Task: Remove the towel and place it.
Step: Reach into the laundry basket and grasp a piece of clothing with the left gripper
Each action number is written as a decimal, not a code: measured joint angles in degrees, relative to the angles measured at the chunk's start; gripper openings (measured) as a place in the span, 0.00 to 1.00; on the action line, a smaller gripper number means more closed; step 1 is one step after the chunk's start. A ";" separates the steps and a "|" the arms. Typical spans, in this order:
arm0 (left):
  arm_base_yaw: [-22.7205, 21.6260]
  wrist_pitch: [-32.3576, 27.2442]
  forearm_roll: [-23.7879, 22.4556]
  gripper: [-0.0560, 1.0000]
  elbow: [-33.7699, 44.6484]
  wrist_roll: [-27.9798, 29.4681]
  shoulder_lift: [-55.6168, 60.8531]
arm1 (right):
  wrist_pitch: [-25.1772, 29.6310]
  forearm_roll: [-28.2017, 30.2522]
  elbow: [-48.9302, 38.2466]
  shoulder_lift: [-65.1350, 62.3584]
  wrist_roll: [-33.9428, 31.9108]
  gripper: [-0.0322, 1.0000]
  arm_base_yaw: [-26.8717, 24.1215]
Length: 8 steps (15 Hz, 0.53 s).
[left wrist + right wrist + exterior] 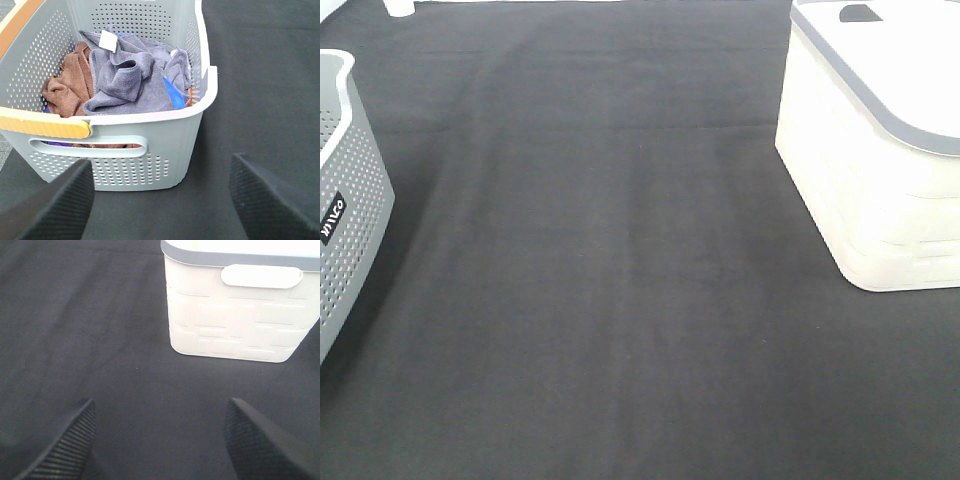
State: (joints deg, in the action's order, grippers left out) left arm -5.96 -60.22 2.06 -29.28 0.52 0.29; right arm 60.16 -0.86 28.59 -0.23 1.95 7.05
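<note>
The grey-lavender towel (131, 80) lies crumpled inside the grey perforated basket (145, 130), its small white tag (108, 40) on top. In the left wrist view my left gripper (160, 202) is open and empty, its fingers (65, 202) hanging in front of the basket's handle side and apart from it. My right gripper (160, 440) is open and empty above the black cloth, facing the cream bin (240, 305). Neither gripper shows in the exterior high view, where the basket (345, 200) stands at the left edge and the cream bin (870, 150) at the right.
A brown cloth (67, 85) and a blue cloth (172, 92) lie in the basket with the towel. The basket has an orange handle (45, 127). A black cloth (610, 280) covers the table between basket and bin. The bin has a grey rim (880, 95).
</note>
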 joint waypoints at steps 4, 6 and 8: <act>0.00 0.00 0.00 0.72 0.00 0.00 0.00 | 0.00 0.00 0.00 0.00 0.00 0.72 0.00; 0.00 0.00 0.00 0.72 0.00 0.00 0.00 | 0.00 0.00 0.00 0.00 0.00 0.72 0.00; 0.00 0.00 0.00 0.72 0.00 0.00 0.00 | 0.00 0.00 0.00 0.00 0.00 0.72 0.00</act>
State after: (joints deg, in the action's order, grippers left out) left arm -5.96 -60.22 2.06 -29.28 0.52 0.29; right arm 60.16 -0.86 28.59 -0.23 1.95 7.05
